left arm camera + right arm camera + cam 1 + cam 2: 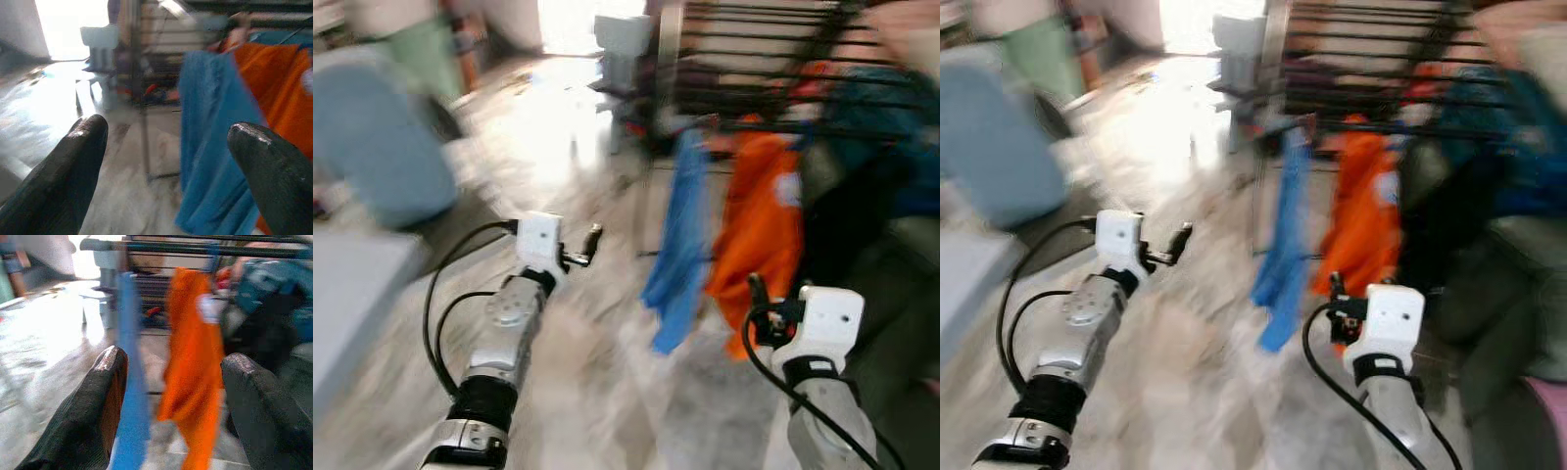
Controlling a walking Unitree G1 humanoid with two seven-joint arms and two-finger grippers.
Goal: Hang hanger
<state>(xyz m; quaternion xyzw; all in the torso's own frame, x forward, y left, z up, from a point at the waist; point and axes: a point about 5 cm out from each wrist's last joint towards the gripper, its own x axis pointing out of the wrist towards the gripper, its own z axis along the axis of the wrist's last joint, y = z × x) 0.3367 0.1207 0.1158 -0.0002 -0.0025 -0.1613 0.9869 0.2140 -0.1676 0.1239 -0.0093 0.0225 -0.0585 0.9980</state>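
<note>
Both hands are raised over the floor, empty: the left hand (592, 243) and the right hand (168, 382) have their fingers spread. Farther, blurred, a blue cloth (680, 245) and an orange garment (759, 235) hang from a dark rack (783, 59). I cannot make out any hanger.

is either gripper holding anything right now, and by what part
Nothing is held. The left gripper and right gripper both have their fingers spread with only air between them, aimed toward the blue garment and orange garment hanging on the rack.

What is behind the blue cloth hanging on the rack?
Behind the blue cloth show the rack's dark horizontal bars, some blurred red clutter low down and a pale stool. Anything directly covered by the cloth cannot be seen.
</note>
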